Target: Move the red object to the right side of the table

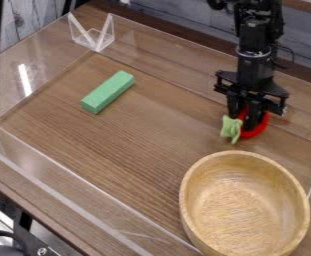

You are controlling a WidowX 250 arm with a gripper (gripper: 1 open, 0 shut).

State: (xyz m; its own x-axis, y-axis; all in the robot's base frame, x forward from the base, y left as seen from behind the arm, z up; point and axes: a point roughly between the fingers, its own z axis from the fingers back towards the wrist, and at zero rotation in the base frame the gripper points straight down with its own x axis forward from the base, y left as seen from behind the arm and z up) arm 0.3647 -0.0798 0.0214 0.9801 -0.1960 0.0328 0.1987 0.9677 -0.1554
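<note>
Lab bench: acrylic-walled table [78, 150]

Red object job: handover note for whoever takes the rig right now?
Gripper: pointing straight down, shut on the red object, green cap sticking out to the picture's left.
Position: right part of the table, just beyond the wooden bowl; the green block lies far to the left.
Done: object gripped and carried to the right side.
Left: open the jaws, lift clear.
</note>
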